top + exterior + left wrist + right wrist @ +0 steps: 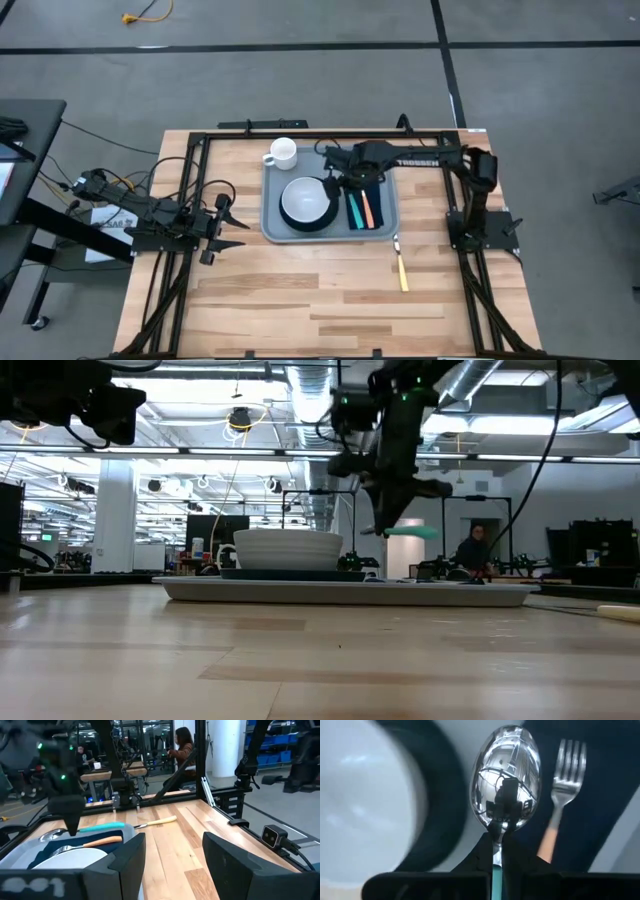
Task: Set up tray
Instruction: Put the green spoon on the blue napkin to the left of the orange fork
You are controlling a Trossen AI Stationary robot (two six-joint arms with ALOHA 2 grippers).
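The right gripper [345, 183] is clamped on a teal-handled spoon [507, 785], holding it above the dark napkin [375, 205] on the grey-blue tray [272, 222]. An orange-handled fork [366, 210] lies at the spoon's 3 o'clock, a white bowl [306, 199] on a dark plate [300, 226] at its 9 o'clock. The tray sits mid-table, a white mug [282, 153] at its 11 o'clock, a knife [402, 270] at 5 o'clock. The left gripper [238, 226], fingers apart, waits at the tray's 8 o'clock.

Both arms are matte black, built of boxy jointed links. The right arm [430, 157] carries pale "TROSSEN" lettering along its long link and small green lights near its wrist. Black cables trail beside the left arm [150, 212], whose tool [170, 865] ends in two broad, dark wedge-shaped fingers [240, 865].
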